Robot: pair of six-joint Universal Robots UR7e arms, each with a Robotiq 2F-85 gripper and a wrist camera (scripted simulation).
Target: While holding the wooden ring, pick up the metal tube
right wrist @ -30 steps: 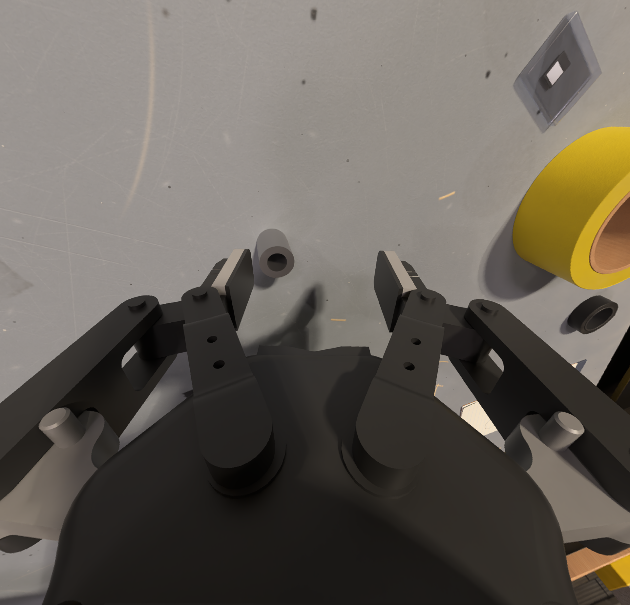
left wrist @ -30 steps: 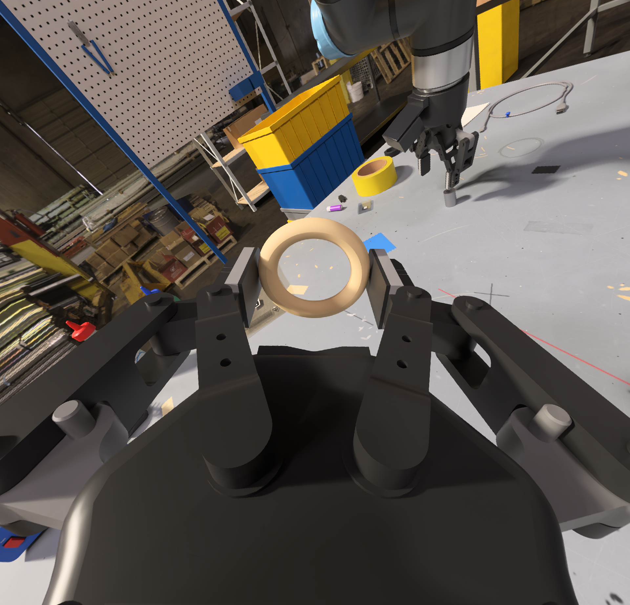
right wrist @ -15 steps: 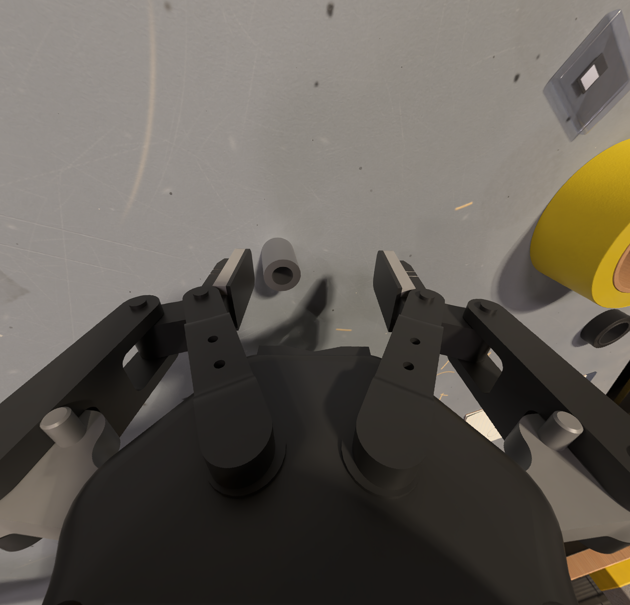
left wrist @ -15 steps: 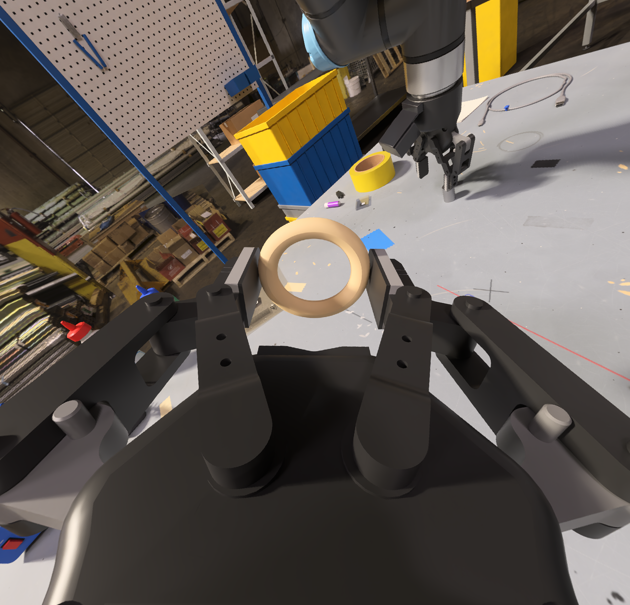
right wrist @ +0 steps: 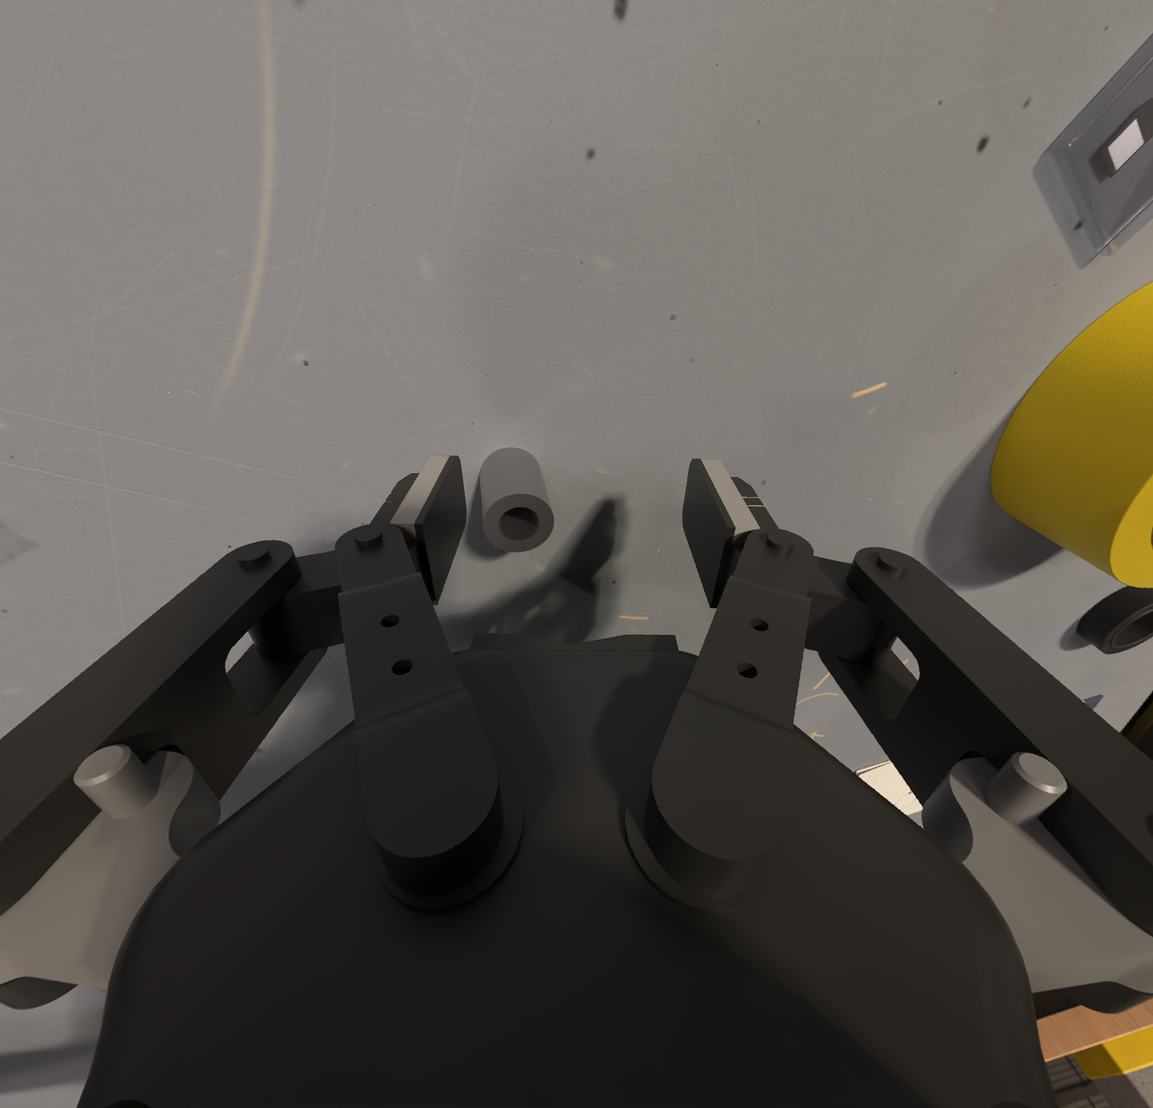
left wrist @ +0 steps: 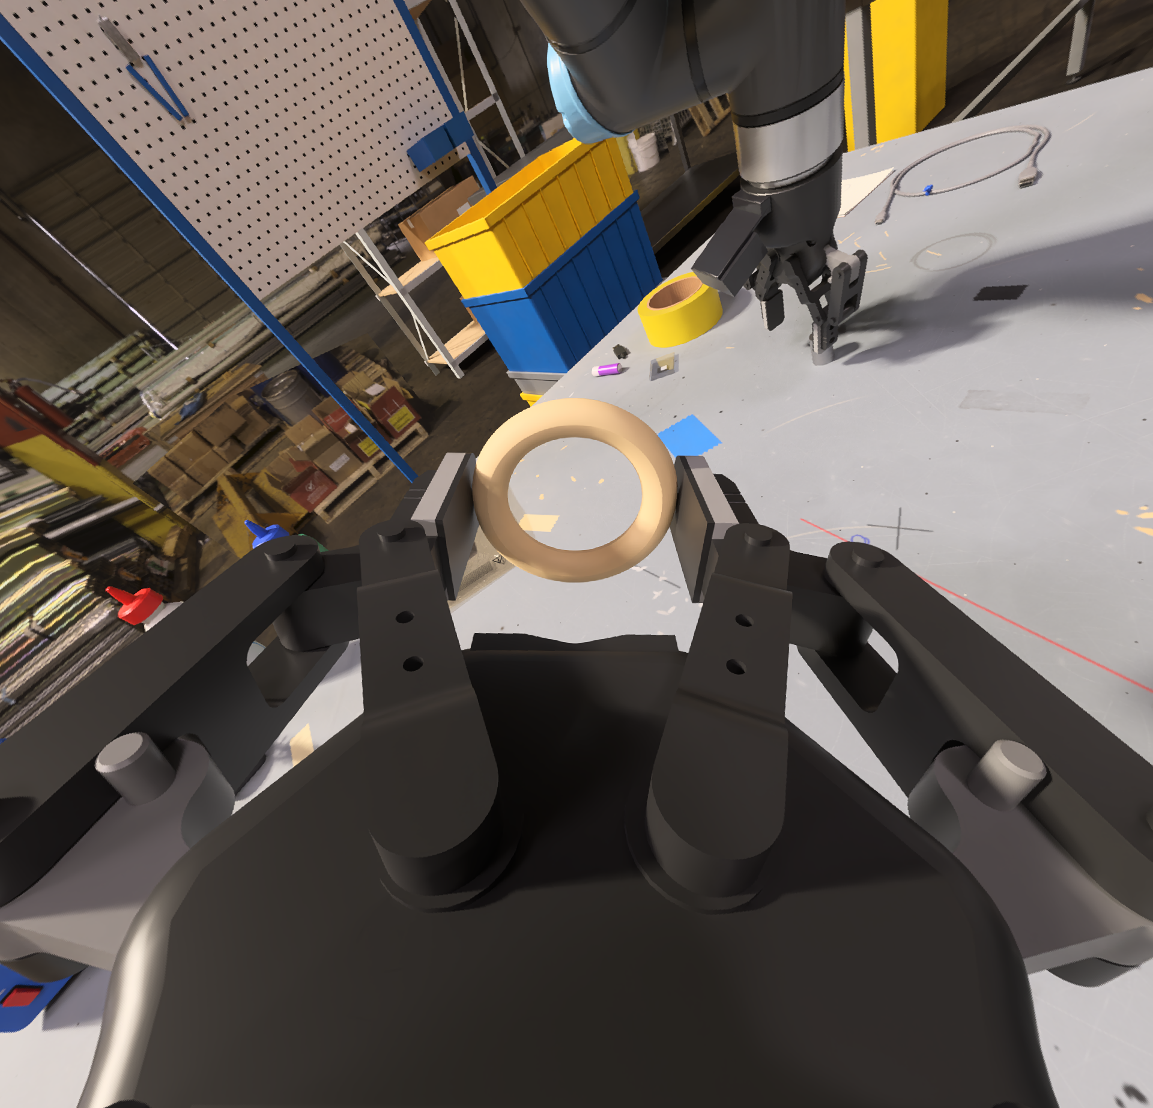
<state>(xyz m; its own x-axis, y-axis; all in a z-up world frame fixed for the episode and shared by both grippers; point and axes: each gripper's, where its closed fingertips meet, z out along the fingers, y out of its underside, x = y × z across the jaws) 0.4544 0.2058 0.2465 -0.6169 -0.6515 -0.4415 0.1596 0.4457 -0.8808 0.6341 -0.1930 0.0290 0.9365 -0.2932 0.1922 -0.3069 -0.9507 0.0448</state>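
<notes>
Your left gripper (left wrist: 574,504) clamps smooth pale wooden ring (left wrist: 574,490), lifted above table (left wrist: 936,454). Your right gripper (right wrist: 574,516) spread wide; short grey matte tube (right wrist: 515,499) upright on table, between fingers, just beside left pad (right wrist: 430,491). Yellow tape roll (right wrist: 1085,454) right of tube, well apart.

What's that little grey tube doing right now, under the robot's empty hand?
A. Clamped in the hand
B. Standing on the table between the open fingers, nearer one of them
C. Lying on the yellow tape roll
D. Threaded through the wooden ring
B: the metal tube stands on the grey table, inside the open right hand, beside one finger.
</notes>
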